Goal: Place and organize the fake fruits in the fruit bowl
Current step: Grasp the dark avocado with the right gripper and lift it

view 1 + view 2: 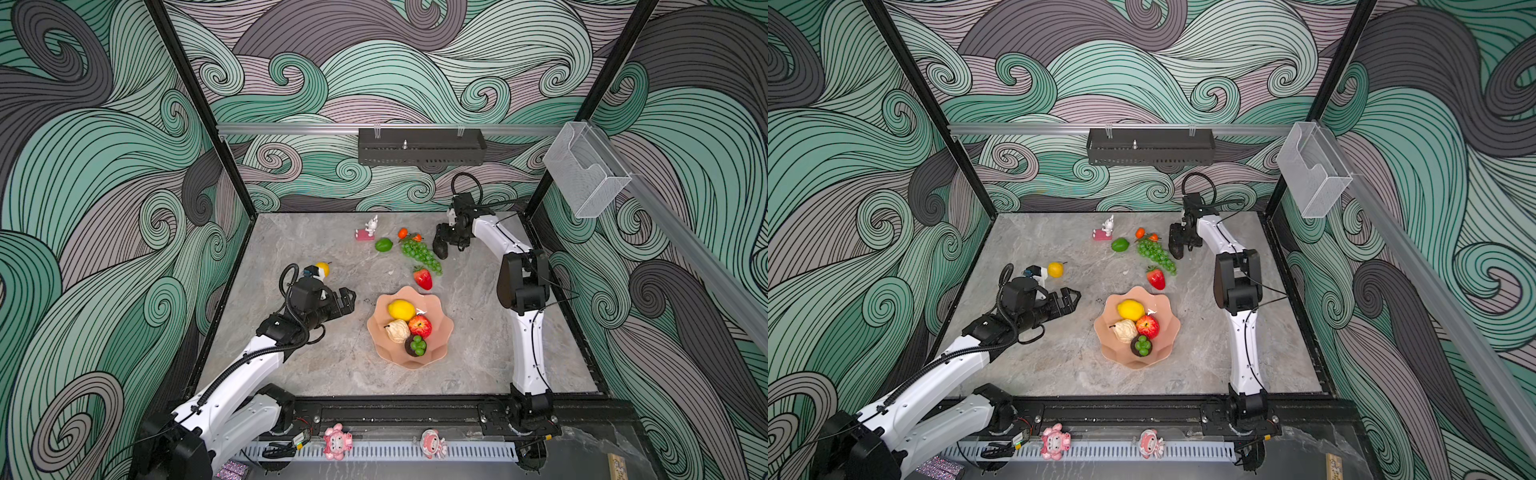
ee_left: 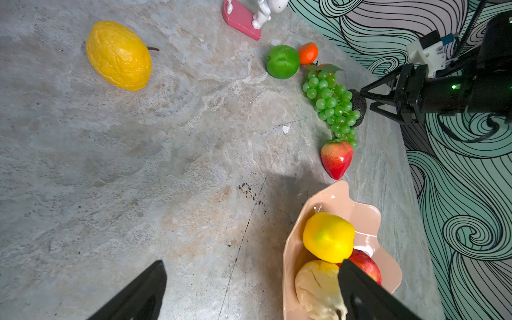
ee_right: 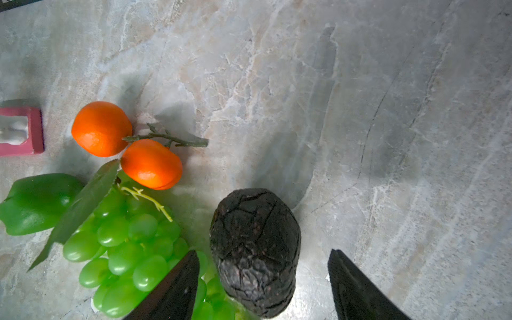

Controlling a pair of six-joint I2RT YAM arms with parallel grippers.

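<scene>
The salmon fruit bowl (image 1: 376, 332) (image 1: 1104, 332) (image 2: 367, 219) holds a lemon (image 1: 401, 309), a cream knobbly fruit (image 1: 397, 330), an apple (image 1: 420, 325) and a small dark piece with green grapes (image 1: 416, 345). On the table lie a strawberry (image 1: 423, 277), a grape bunch (image 1: 420, 252) (image 3: 124, 249), two oranges (image 3: 101, 128), a lime (image 1: 383, 244) and a second lemon (image 1: 323, 269) (image 2: 119, 55). My right gripper (image 1: 441, 241) (image 3: 263, 252) is open, its jaws on either side of the dark avocado (image 3: 255, 235), with a clear gap on one side. My left gripper (image 1: 351, 297) (image 2: 252, 261) hangs open and empty left of the bowl.
A pink-and-white rabbit figurine (image 1: 368, 230) stands at the back near the lime. A black shelf (image 1: 422, 146) hangs on the back wall and a clear basket (image 1: 586, 170) on the right rail. Two pink dolls (image 1: 337, 441) sit on the front rail.
</scene>
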